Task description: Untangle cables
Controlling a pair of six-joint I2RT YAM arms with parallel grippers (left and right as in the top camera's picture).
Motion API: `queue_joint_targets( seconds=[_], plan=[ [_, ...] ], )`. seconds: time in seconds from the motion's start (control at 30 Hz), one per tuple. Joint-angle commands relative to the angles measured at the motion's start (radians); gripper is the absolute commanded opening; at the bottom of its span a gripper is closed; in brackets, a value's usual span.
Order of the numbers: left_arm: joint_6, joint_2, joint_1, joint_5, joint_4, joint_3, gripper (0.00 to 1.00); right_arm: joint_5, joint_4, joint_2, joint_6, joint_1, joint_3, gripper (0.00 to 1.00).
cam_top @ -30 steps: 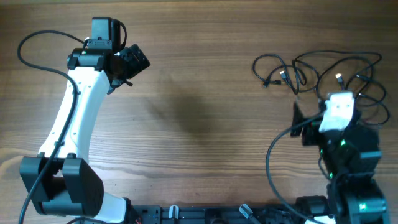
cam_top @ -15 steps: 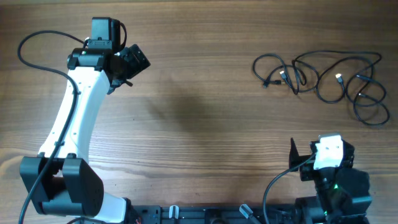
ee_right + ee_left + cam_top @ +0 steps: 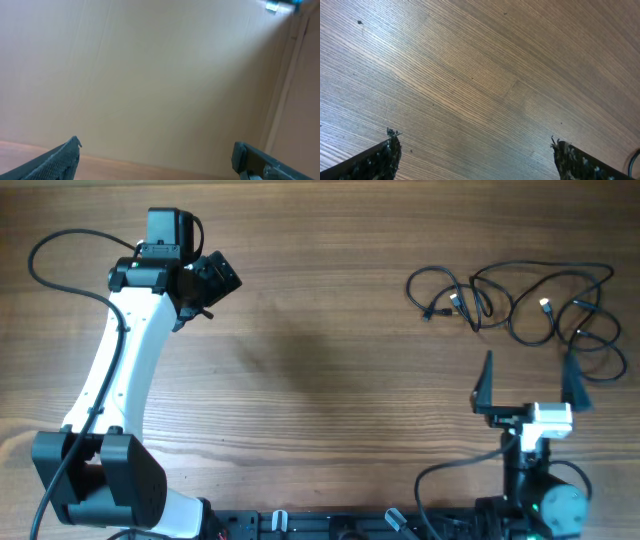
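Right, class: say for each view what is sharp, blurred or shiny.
Overhead: evenly lit, cables crisp, a faint shadow on the table. Left wrist: wood grain sharp, pale sheen upper left. Right wrist: soft and hazy, just a pale surface.

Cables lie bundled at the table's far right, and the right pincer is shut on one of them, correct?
Not quite. The cables lie there, but the right pincer is open and holds nothing, apart from them; the overhead view shows it.
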Motion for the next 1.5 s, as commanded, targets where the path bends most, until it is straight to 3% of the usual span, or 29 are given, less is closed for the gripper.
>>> queue_joint_targets(
  seconds=[0.0,0.1,0.23,0.43,1.47],
  plan=[
    [-0.003,0.0,-0.001,-0.006,-0.001,-0.006,1.0,-0.011,0.004,-0.009,0.212,-0.006,-0.093,1.0],
    [-0.003,0.0,-0.001,-0.006,-0.001,-0.006,1.0,-0.012,-0.091,-0.01,0.314,-0.014,-0.109,1.0],
    [-0.003,0.0,-0.001,-0.006,-0.001,-0.006,1.0,-0.028,-0.231,-0.01,0.348,-0.047,-0.109,1.0],
    [-0.003,0.0,-0.001,-0.006,-0.001,-0.006,1.0,-0.091,-0.237,-0.01,0.184,-0.076,-0.109,1.0],
    [-0.003,0.0,-0.001,-0.006,-0.001,-0.006,1.0,-0.091,-0.237,-0.009,0.19,-0.076,-0.109,1.0]
  ],
)
